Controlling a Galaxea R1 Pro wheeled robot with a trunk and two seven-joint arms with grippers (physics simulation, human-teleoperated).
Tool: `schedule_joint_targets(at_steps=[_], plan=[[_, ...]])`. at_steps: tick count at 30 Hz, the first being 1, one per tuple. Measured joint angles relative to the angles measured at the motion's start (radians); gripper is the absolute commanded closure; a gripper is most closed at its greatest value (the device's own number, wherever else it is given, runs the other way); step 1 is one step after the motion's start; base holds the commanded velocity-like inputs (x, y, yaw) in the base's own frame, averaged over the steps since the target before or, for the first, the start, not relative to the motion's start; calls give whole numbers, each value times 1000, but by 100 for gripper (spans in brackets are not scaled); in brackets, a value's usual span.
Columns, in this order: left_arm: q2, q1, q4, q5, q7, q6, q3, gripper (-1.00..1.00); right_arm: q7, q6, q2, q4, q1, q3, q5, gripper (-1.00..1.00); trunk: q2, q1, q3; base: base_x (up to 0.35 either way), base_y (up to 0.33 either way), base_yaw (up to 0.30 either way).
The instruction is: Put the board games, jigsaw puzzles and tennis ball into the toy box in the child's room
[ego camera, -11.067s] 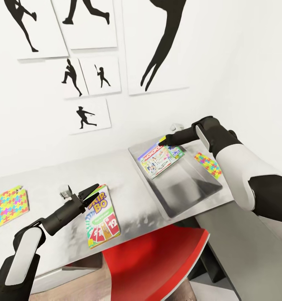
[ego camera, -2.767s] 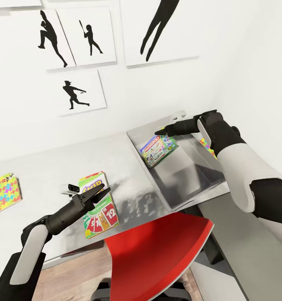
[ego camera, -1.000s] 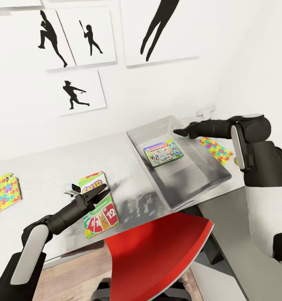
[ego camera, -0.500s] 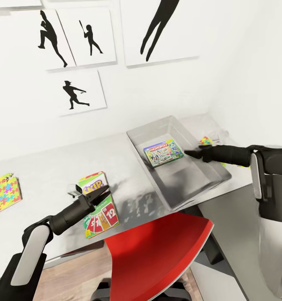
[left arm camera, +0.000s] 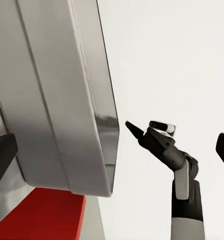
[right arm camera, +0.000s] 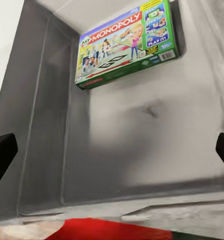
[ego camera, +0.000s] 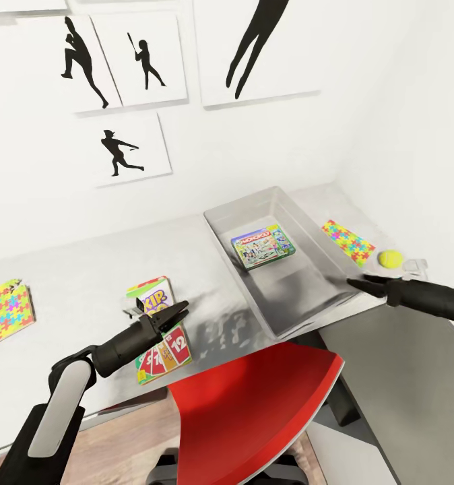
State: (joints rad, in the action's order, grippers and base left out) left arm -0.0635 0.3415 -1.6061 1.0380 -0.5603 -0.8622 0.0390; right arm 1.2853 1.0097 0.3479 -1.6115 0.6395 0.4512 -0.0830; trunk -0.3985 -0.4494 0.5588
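The toy box [ego camera: 321, 259], a shallow grey bin with sloping, glossy walls and a rolled rim, sits on the pale desk [ego camera: 72, 283] and holds one flat printed board game [ego camera: 263, 246]; the right wrist view resolves its "Monopoly" lettering [right arm camera: 126, 42]. Outside the bin lie a Skip-Bo box [ego camera: 158, 330], two thin jigsaw squares [ego camera: 347, 241] [ego camera: 6, 311] and the round tennis ball [ego camera: 391, 259]. The left gripper [ego camera: 174, 314] hovers over the Skip-Bo box, jaws apart and empty. The right gripper [ego camera: 359, 283] is at the bin's near corner, its jaws wide open. A red chair [ego camera: 261, 411] stands below.
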Motion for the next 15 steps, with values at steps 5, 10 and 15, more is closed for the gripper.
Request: schedule_joint_targets(at_steps=[5, 10, 15], plan=[[2, 6, 0, 0, 1, 1, -11, -100, 48, -47, 34, -1, -81, 121, 0, -100, 0, 0, 0, 0, 0, 0], [3, 9, 0, 1, 0, 2, -26, -100, 73, -79, 55, -2, -173, 234, 1, -100, 0, 0, 0, 0, 0, 0], [4, 11, 0, 0, 2, 3, -38, -100, 85, -109, 65, -3, -262, 321, 1, -100, 0, 0, 0, 0, 0, 0]])
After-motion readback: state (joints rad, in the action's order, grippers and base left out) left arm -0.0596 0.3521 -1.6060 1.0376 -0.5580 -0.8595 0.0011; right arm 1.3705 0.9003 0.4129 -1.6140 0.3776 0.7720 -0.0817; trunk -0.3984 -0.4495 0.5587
